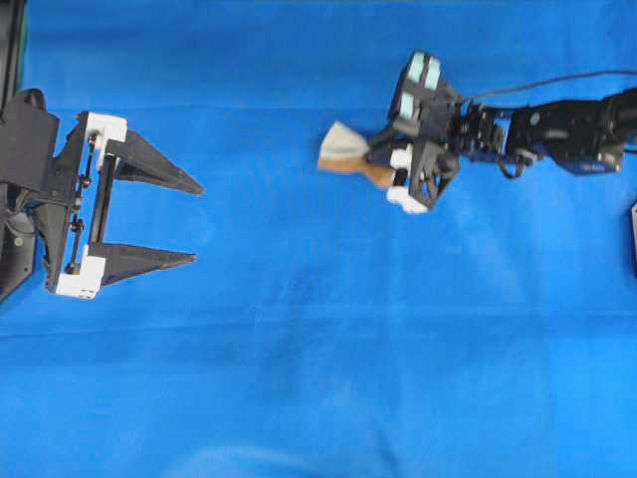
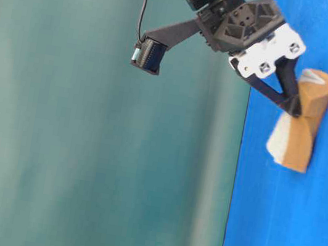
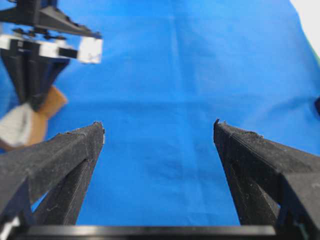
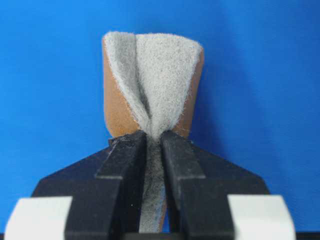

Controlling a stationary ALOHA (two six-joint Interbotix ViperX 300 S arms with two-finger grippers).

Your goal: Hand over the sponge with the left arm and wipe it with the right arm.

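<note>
The sponge is pinched and folded in the middle, grey-white fibre side inward and tan foam outside, and rests against the blue cloth. My right gripper, on the arm with teal patches, is shut on it. The right wrist view shows both fingers squeezing the sponge at the gripper. In the table-level view the gripper presses the sponge onto the cloth. My left gripper is open and empty at the far left, well apart from the sponge. In its wrist view the sponge shows at far left.
Blue cloth covers the whole table. A dark object sits at the right edge of the overhead view. A teal wall stands behind the table in the table-level view.
</note>
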